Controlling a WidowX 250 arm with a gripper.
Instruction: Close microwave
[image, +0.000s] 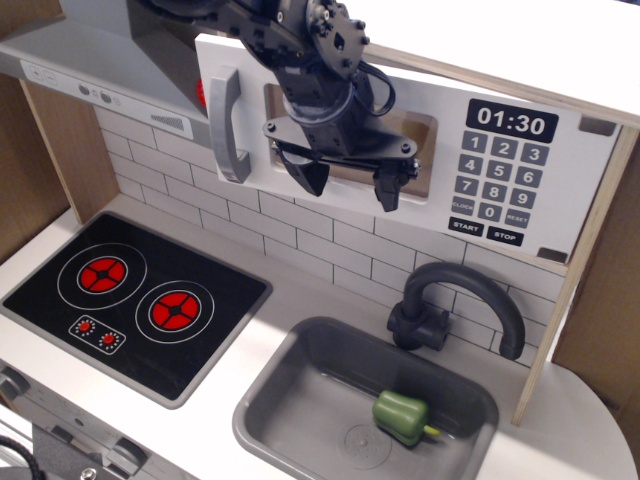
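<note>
I see the microwave (400, 150) up high on the back wall, above the worktop (290, 320). Its handle (228, 125) is on the left side of the door, and its keypad (500, 185) is on the right. My gripper (352, 183) hangs in front of the door's window, between the handle and the keypad. The range hood (100, 70) sits to the left of the microwave. Below the hood, the stove (135, 300) lies on the left part of the worktop. The sink (300, 390) is to the right of the stove. A pepper (402, 417) lies in the sink. The tap (450, 310) stands behind the sink, under the keypad.
</note>
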